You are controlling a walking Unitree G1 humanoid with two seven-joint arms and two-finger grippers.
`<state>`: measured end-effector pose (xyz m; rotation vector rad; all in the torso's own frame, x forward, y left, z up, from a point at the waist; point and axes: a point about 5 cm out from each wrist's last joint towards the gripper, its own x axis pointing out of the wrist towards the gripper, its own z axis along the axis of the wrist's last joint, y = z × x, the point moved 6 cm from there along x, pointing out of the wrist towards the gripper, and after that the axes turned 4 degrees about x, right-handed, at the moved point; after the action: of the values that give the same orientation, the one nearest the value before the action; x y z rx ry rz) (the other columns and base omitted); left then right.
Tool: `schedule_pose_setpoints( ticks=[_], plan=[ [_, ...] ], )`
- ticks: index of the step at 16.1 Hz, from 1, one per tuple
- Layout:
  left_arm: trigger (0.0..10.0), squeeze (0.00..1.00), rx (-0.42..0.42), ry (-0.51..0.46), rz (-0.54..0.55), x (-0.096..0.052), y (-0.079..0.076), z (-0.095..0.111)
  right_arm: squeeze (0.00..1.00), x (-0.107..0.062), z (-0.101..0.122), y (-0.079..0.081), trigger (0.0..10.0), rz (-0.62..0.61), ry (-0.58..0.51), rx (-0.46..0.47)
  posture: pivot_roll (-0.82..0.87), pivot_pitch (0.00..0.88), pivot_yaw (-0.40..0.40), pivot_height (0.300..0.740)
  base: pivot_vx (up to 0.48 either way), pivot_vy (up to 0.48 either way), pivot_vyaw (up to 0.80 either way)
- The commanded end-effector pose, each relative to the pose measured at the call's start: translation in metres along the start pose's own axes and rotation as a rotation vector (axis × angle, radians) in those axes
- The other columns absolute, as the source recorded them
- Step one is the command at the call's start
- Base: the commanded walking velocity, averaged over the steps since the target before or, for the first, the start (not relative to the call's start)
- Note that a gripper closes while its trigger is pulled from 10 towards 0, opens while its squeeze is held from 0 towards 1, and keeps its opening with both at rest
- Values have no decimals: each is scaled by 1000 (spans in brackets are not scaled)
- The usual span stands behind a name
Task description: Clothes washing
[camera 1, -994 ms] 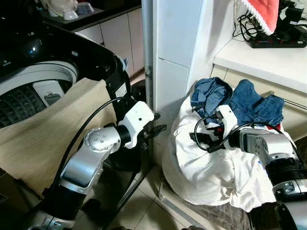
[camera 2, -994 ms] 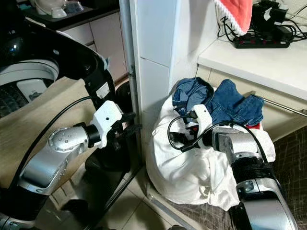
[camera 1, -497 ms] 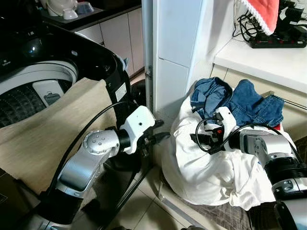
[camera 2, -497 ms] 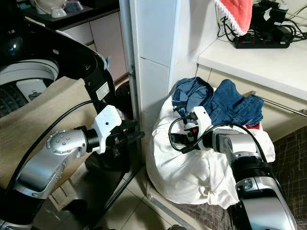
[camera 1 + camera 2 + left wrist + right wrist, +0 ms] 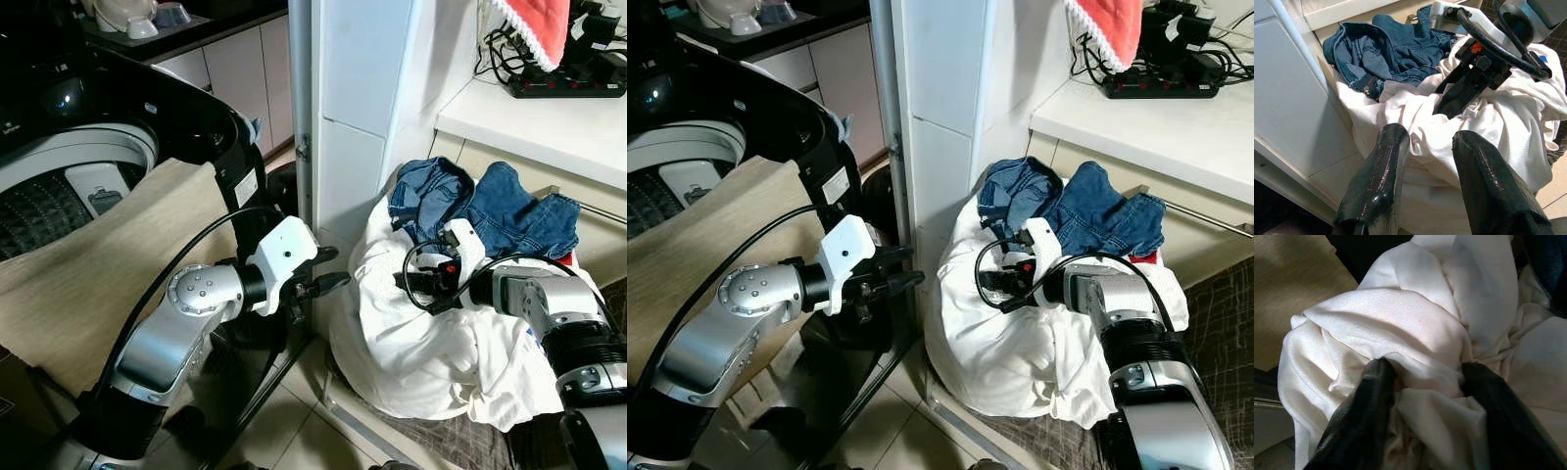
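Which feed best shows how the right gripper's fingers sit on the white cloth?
The right wrist view: both black fingers press into a fold of the white cloth, spread with the bunch between them. The left wrist view shows the right gripper from outside, tips on the cloth. The eye views show it small, on the pile.

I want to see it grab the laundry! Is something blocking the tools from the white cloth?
No. The right tool already presses into the white cloth, its fingers open around a fold. The left tool is open beside the pile, with only air between them.
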<state>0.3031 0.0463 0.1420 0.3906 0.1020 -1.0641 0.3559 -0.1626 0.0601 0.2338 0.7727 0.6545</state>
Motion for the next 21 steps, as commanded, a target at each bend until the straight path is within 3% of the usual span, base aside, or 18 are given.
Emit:
schedule_pose_setpoints(
  ticks=[1,5,9,11,13,15,16,17,18,19,20,21],
  plan=[
    [10000,0,3,9,-13,-1,-3,-1,0,1,9,4,0,22,-29,-2,-152,37,36,740,0,0,0],
    [10000,0,7,10,-3,-2,0,-1,0,-1,15,7,0,47,-72,27,-150,35,41,740,0,0,0],
    [10000,0,8,-11,40,-1,9,4,0,-34,73,30,0,208,-345,143,-158,28,43,740,0,0,0],
    [10000,0,7,-12,41,-1,8,4,0,-44,83,35,0,237,-391,147,-162,27,46,740,0,0,0],
    [10000,0,9,-16,39,0,8,4,0,-63,101,43,0,265,-468,125,-167,24,50,740,0,0,0],
    [10000,0,10,-17,39,1,8,4,0,-69,105,46,0,245,-484,77,-168,19,56,740,0,0,0],
    [10000,0,13,-10,36,0,9,2,0,-70,97,41,0,118,-438,-49,-167,14,68,740,0,0,0],
    [10000,0,21,1,30,-2,8,0,0,-70,91,35,4980,28,-405,-139,-164,16,74,740,0,0,0],
    [10000,0,26,8,26,-2,8,-2,0,-70,87,32,4980,-26,-385,-194,-164,16,74,740,0,0,0],
    [10000,0,29,13,24,-3,8,-3,337,-71,81,28,10000,-79,-354,-234,-164,17,77,740,0,0,0],
    [10000,0,28,14,53,-1,11,-2,1000,-81,70,26,10000,-122,-354,-223,-167,24,73,740,0,0,0],
    [10000,0,25,8,86,2,15,-1,1000,-89,65,27,10000,-122,-364,-203,-172,25,72,740,0,0,0]
  ],
)
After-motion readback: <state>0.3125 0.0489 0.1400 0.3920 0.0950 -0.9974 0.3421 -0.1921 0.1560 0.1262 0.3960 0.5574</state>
